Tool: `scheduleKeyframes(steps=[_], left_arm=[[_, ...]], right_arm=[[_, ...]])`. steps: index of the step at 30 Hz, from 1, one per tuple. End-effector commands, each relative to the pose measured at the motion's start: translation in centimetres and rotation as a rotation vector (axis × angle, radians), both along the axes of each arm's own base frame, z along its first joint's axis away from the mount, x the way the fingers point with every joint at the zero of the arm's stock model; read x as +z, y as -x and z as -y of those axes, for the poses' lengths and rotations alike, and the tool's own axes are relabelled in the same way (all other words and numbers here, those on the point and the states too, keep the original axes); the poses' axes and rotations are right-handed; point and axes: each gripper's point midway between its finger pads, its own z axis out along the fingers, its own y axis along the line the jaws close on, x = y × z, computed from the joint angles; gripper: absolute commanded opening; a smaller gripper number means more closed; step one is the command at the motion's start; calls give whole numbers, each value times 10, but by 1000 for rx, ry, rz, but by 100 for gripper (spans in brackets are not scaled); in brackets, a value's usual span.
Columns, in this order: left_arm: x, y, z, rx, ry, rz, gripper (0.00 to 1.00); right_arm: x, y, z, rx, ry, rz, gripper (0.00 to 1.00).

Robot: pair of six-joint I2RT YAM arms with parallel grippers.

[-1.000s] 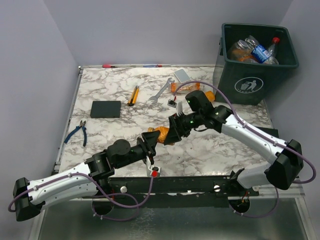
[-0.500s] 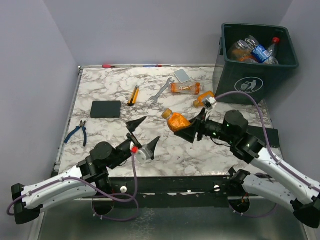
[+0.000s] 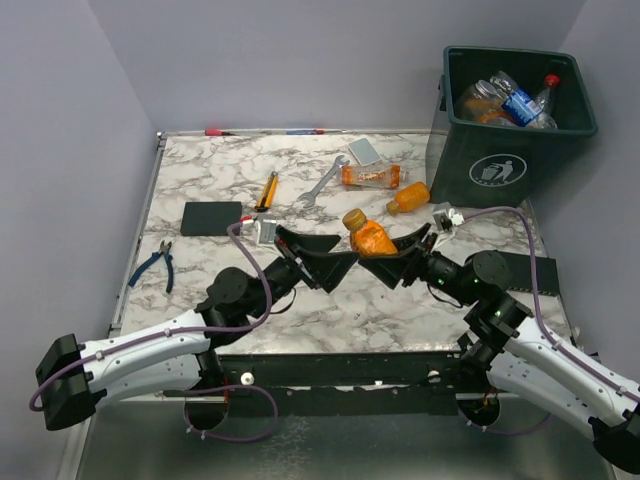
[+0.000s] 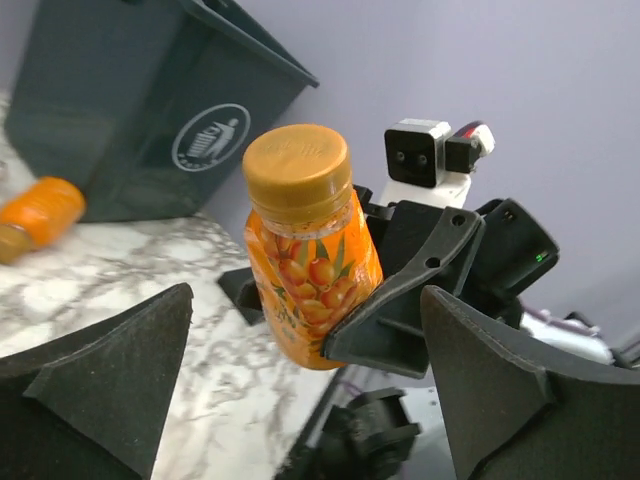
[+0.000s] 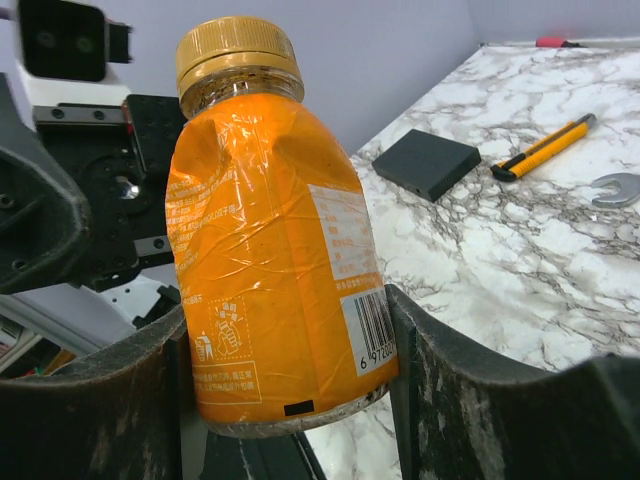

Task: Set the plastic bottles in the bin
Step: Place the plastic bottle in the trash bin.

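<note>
Handover done: your right claw (image 3: 385,258) now carries the orange-capped, orange plastic bottle (image 3: 370,238).
Your left claw (image 3: 322,258) has let go and swung up beside it, gaping wide, holding nothing. The right clamps the bottle's lower body, cap up, above mid-table, well short of the dark green square bin (image 3: 505,170).

You are looking at a marble table (image 3: 215,165). A silver wrench (image 3: 320,183) is lying towards its far side. A yellow-handled cutter (image 3: 267,190) is resting at the wrench's nine o'clock and a grey card (image 3: 364,151) at its two. A black block (image 3: 212,218) is sitting at the cutter's eight o'clock. Blue-handled pliers (image 3: 153,265) are lying at the block's eight, near the left edge.
</note>
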Motion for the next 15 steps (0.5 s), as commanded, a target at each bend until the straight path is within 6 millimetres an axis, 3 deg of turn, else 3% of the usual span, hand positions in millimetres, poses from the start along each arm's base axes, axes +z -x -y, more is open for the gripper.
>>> scheduleKeyframes(steps=[1, 9, 12, 14, 15], left_arm=[[41, 15, 18, -185, 176, -55, 86], [31, 0, 41, -200, 154, -124, 54], [26, -1, 47, -207, 136, -128, 50], [21, 3, 50, -235, 114, -122, 39], [19, 4, 50, -236, 105, -116, 31]], right_arm=[[14, 2, 1, 0, -66, 33, 30], [4, 3, 0, 7, -55, 5, 30], [2, 3, 2, -3, -46, -3, 32], [2, 3, 3, -8, -47, -9, 42], [3, 3, 4, -9, -45, -18, 60]])
